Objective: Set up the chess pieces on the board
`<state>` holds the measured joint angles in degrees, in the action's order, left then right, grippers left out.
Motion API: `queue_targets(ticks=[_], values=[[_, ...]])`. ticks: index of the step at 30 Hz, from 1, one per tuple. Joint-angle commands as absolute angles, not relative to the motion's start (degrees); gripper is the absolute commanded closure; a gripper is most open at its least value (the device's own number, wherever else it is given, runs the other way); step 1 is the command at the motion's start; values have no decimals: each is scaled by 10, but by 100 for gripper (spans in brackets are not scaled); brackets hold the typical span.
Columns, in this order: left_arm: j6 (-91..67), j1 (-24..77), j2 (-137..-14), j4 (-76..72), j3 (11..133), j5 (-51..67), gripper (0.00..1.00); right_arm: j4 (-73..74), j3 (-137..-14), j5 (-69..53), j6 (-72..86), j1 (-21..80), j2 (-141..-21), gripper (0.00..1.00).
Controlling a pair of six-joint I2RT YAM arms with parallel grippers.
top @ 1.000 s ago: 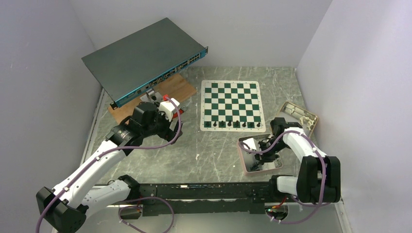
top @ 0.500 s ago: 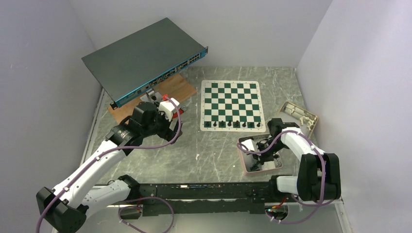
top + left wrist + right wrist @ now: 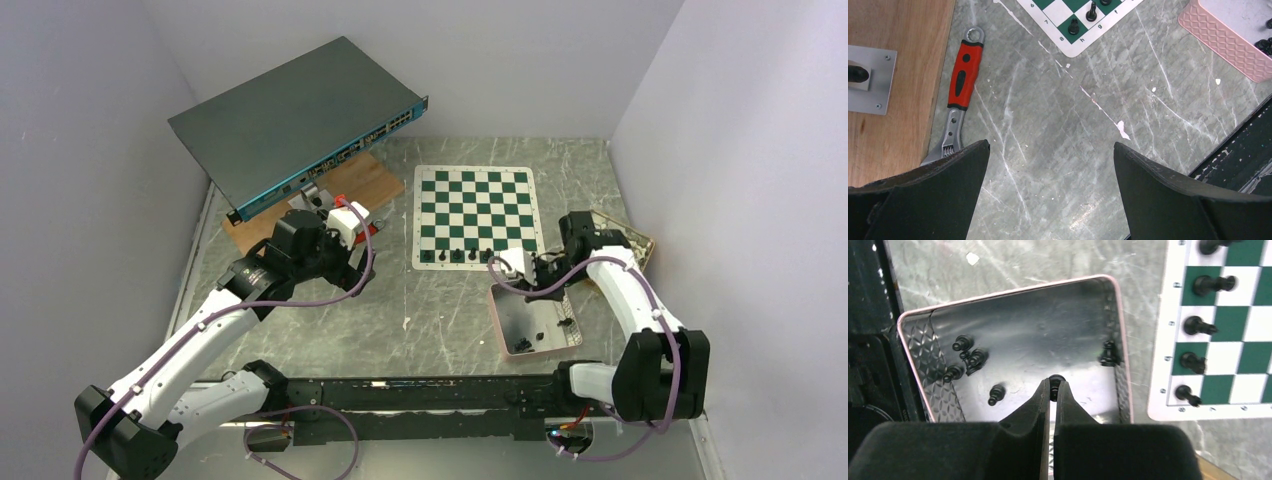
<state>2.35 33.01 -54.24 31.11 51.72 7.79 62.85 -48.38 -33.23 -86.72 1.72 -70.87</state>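
Right fingers (image 3: 1044, 395): pinched shut on one black chess piece (image 3: 1055, 378); tight pinch because piece is tiny.
Held piece: over the tray (image 3: 923, 355), toward its board-side wall; probably clear of tray floor, hard to tell.
Tray: near right part of worktop (image 3: 440, 310), just beside board's near right corner; handful of loose pieces (image 3: 973, 358) left inside.
Board (image 3: 476, 200): far middle of worktop; row of set pieces (image 3: 457, 256) along its near edge.
In the way: tray wall, then the standing row; likely needs a lift before crossing.
Left fingers (image 3: 948, 185): spread wide, holding nothing, over bare worktop, clear of right arm's path.
Around: wrench (image 3: 964, 75) beside wooden slab (image 3: 893, 115) at left edge; network switch (image 3: 290, 115) propped at far left corner; small box (image 3: 620, 238) at right edge.
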Motion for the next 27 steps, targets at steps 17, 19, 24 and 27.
queue_targets(ticks=[17, 19, 24, 27], values=[[22, 325, -539, 297, 512, 86, 0, 382, -689, -260, -373, 36, -902, 100], [22, 324, -539, 298, 512, 85, 0, 362, -695, -243, -351, 39, -923, 100], [22, 323, -541, 298, 512, 86, 0, 320, -705, -203, -322, 51, -973, 100], [22, 323, -541, 299, 512, 84, 0, 312, -711, -185, -314, 51, -996, 100]])
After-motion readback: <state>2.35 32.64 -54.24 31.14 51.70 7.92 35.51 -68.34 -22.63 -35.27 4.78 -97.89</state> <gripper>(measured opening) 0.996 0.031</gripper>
